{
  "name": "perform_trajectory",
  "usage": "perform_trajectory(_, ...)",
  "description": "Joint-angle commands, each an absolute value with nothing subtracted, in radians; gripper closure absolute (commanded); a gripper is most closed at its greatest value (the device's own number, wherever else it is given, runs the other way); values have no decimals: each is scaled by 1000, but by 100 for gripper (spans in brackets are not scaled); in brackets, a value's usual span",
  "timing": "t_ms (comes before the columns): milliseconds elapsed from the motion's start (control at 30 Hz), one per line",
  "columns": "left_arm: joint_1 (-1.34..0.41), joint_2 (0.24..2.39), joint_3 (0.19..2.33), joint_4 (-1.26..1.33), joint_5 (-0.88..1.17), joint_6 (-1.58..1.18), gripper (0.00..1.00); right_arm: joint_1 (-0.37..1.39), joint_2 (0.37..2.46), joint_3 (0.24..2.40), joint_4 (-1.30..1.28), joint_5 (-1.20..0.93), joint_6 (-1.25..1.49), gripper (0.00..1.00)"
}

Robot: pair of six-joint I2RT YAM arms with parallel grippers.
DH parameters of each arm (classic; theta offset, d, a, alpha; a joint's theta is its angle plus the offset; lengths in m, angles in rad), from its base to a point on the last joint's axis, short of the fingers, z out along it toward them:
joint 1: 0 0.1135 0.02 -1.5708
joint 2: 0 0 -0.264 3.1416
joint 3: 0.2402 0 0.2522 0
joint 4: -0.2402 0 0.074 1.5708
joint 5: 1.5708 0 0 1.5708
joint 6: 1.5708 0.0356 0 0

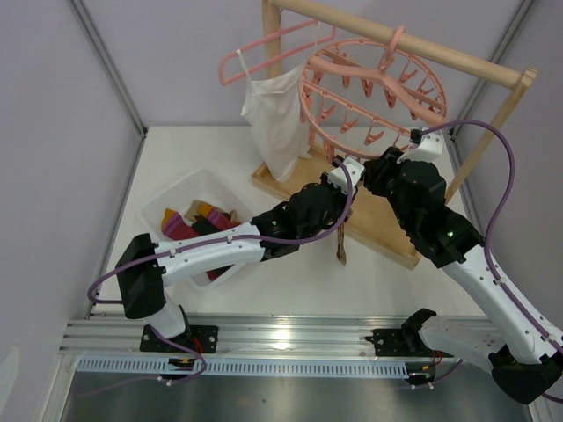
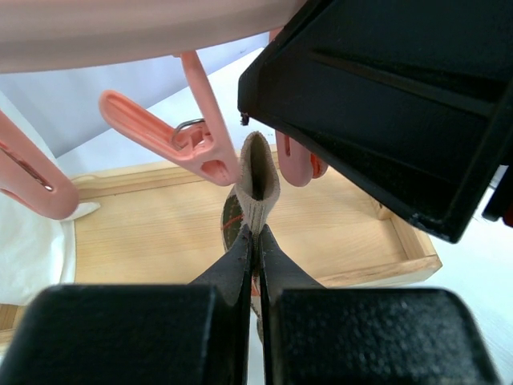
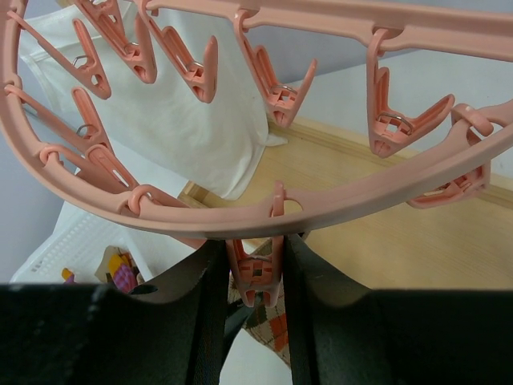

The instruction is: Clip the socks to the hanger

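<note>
The left pincer [image 2: 255,234] is clamped on a tan argyle sock [image 2: 258,180]; the right pincer [image 3: 255,250] squeezes a clip [image 3: 256,281] at six o'clock on the hanger [image 3: 337,200].

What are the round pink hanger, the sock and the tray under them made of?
The round hanger looks like plastic: pink, smooth, a little shiny, with moulded shapes. The sock is knitted fabric, tan, and you can see fine ribs at its cuff. The tray seems to be pale bare wood, since grain lines show.
</note>
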State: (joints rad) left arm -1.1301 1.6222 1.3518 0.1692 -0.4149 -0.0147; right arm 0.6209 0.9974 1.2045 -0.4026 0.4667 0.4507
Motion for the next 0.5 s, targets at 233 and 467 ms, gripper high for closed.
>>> perform_trajectory(233,-1137,1578,1367,189,-382,-55,99,629,1002,1218,-351,531,494,100)
perform_trajectory(467,-1138,1557,1358,179,-367,-60,99,637,1009,1212,-347,535,495,100)
